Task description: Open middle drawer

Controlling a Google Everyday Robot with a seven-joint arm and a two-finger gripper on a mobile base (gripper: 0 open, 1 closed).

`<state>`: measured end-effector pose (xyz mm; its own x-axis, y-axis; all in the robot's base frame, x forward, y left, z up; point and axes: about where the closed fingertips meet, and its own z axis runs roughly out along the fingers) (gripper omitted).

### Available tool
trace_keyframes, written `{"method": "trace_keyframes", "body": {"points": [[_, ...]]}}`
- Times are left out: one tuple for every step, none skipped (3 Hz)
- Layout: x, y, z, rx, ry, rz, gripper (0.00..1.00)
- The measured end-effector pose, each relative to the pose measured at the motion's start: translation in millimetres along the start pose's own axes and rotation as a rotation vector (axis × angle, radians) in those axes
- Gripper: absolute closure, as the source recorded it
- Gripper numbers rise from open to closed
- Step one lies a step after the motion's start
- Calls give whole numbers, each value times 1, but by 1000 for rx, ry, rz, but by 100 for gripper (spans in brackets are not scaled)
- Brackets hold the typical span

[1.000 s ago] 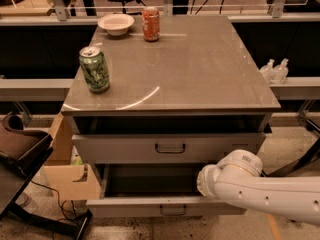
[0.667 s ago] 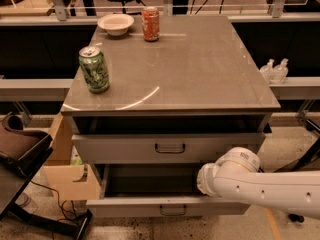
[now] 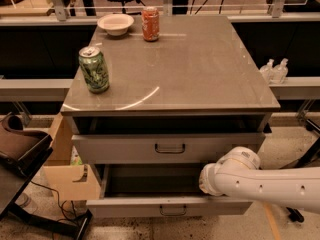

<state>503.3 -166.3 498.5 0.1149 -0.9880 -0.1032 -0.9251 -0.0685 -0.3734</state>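
Reaching in from your right, the white arm (image 3: 270, 184) puts the gripper (image 3: 205, 180) at the right side of the middle drawer (image 3: 167, 208), which stands pulled out below the taller top drawer (image 3: 170, 148). You cannot tell whether the gripper is apart or together. On the surface (image 3: 200, 69) stand a green can (image 3: 94, 70), an orange can (image 3: 150, 23) and a white bowl (image 3: 115, 23).

White hand (image 3: 208, 180) at grey middle drawer (image 3: 125, 207); green can (image 3: 93, 70), orange can (image 3: 150, 23), cream bowl (image 3: 115, 24).

Speckled floor (image 3: 287, 145), glossy grey tabletop (image 3: 200, 69) (light streak), railing (image 3: 225, 6) behind.
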Motion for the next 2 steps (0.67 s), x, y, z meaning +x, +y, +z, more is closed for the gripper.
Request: {"method": "trace_keyframes", "body": {"points": [[2,5,12,-18,-10,16,100],[-1,10,45,-59,-41,35,100]]}}
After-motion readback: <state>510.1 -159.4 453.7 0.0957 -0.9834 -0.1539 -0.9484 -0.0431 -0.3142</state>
